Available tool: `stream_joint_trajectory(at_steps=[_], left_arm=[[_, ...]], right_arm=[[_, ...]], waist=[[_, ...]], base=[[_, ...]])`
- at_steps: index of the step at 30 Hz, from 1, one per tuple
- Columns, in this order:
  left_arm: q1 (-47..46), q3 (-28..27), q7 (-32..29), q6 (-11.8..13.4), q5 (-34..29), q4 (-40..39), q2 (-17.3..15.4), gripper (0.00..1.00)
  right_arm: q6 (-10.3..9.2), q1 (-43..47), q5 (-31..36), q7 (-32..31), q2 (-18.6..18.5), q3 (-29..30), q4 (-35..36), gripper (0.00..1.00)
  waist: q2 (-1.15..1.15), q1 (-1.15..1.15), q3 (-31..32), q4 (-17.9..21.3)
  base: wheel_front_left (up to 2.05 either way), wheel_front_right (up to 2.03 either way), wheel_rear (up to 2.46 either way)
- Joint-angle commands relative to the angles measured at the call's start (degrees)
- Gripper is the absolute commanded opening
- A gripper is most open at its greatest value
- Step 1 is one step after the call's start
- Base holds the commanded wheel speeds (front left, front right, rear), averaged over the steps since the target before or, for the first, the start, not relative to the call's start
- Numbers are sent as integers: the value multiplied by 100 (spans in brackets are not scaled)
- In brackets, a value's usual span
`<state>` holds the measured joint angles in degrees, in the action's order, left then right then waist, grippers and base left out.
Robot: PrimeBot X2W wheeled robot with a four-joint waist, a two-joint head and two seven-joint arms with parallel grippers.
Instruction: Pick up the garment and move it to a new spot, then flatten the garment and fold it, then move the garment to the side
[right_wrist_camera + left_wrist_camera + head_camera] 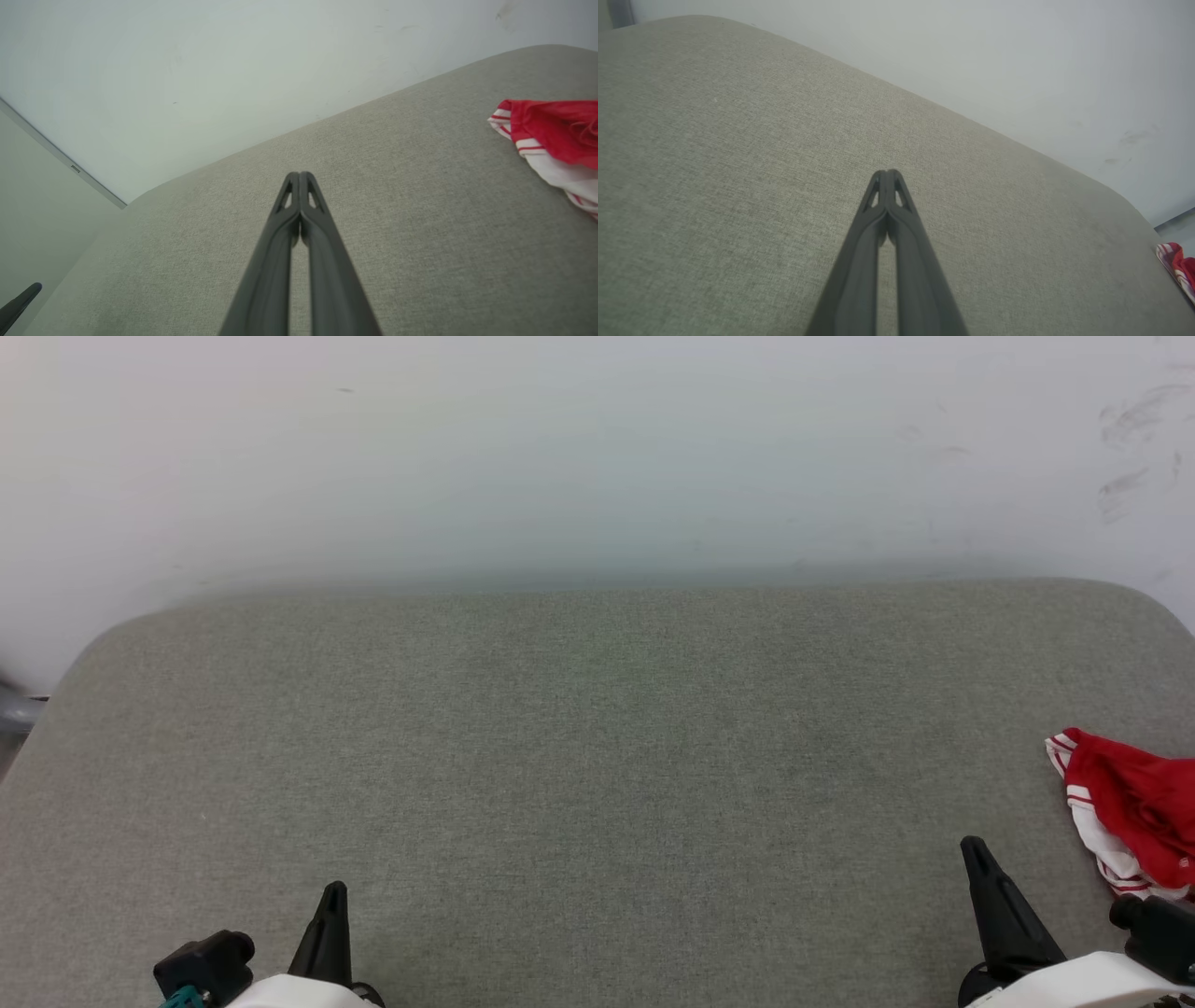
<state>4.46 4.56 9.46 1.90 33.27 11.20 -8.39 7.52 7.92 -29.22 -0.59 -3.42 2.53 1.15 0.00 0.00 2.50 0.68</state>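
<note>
I look down at a grey cloth bench (597, 756) with round corners. A pale wall (597, 457) stands behind it, and the wall has some dark scuff marks (1134, 420) at the upper right of the frame.

The garment (1130, 812) is a red shirt with white parts and thin red and white stripes. It lies in a crumpled heap on the bench at the far right of the head view, a bit below the middle. The frame edge cuts it off, so I see just a part of it. I can't see any letters on it from here.

My left fingers (329, 933) point up from the lower left of the head view. In the left wrist view these fingers (859, 261) are pressed tight together at the tips, with nothing between them. They are above bare bench. The shirt (1178, 268) is a small red bit at the right edge, well apart from them.

My right fingers (999, 905) point up from the lower right of the head view, near the shirt but not touching it. In the right wrist view these fingers (275, 261) are clenched too and hold nothing. The shirt (551, 135) lies at the upper right there, apart from the tips.
</note>
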Motion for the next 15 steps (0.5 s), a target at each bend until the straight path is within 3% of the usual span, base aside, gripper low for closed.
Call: stream_joint_trajectory(at_steps=[1,15], left_arm=[[-173,-67,-43,-58,203,-61,-3,0],[-361,-276,-352,-237,1340,3,107,0]], right_arm=[[-1,-188,-234,-8,-59,-2,22,0],[-1,-438,-1506,-67,-93,7,-277,0]], waist=[[0,0,-3,-1],[0,0,-39,-10]], base=[[0,0,0],[0,0,0]])
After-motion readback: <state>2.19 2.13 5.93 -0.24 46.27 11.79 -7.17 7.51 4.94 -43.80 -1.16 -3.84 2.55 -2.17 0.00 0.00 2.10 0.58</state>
